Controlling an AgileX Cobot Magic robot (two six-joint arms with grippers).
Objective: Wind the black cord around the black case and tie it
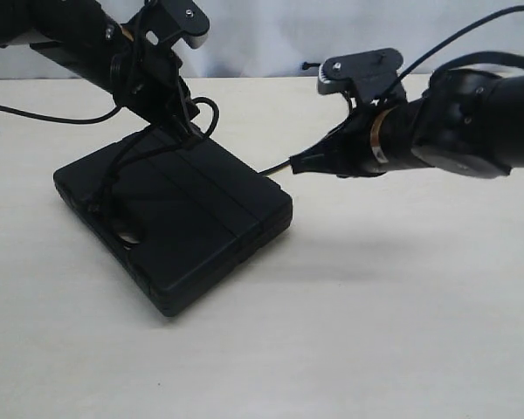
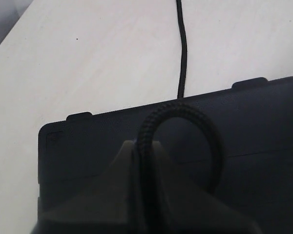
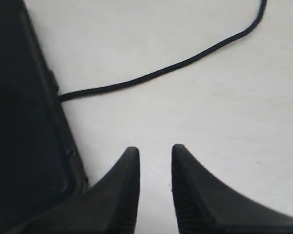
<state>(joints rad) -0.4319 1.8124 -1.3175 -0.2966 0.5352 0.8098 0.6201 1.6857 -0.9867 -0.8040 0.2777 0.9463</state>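
Robotics laboratory bench. A pale tabletop [image 1: 393, 349] met a plain white backdrop [image 1: 271, 39] at its far edge; a cabled black left arm [image 1: 70, 39] and right arm [image 1: 480, 122] reached in from either side.

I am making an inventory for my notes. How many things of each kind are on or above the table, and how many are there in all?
Cords: 1, the black cord
Cases: 1, the black case
Grippers: 2, the left gripper and the right gripper
Total: 4
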